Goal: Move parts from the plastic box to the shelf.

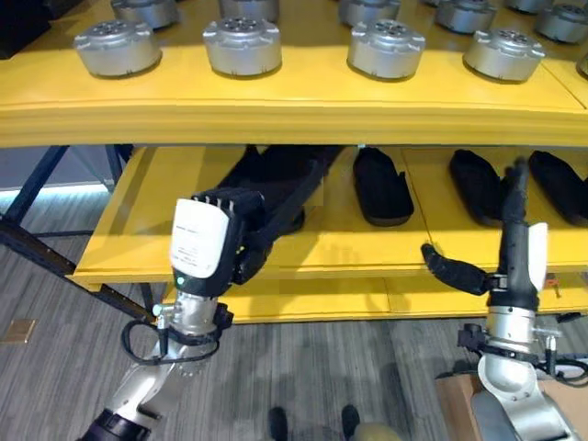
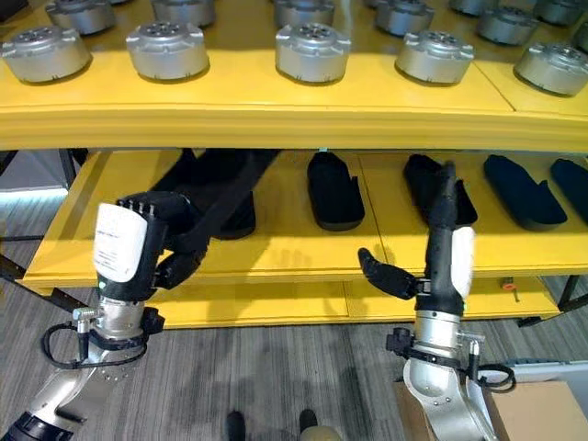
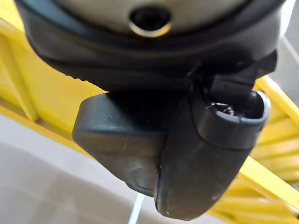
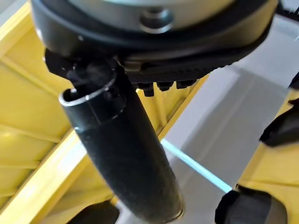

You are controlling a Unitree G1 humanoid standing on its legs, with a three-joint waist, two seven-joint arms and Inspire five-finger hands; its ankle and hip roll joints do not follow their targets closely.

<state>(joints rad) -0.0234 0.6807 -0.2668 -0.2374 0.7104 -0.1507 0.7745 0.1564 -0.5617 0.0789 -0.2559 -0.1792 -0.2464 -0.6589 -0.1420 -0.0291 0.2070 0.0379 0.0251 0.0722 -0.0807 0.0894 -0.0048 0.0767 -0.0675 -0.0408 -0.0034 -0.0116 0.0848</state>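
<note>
Currently our left hand (image 1: 216, 241) curls around a long black part (image 1: 276, 188) on the lower yellow shelf (image 1: 138, 248); our right hand (image 1: 514, 239) stands straight-fingered, empty. Releasing near the edge risks it sliding off.

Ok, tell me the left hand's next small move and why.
Probably lower the long black part onto the lower shelf and let go: the left hand is curled round its near end, and it already lies over the shelf beside other black parts.
</note>
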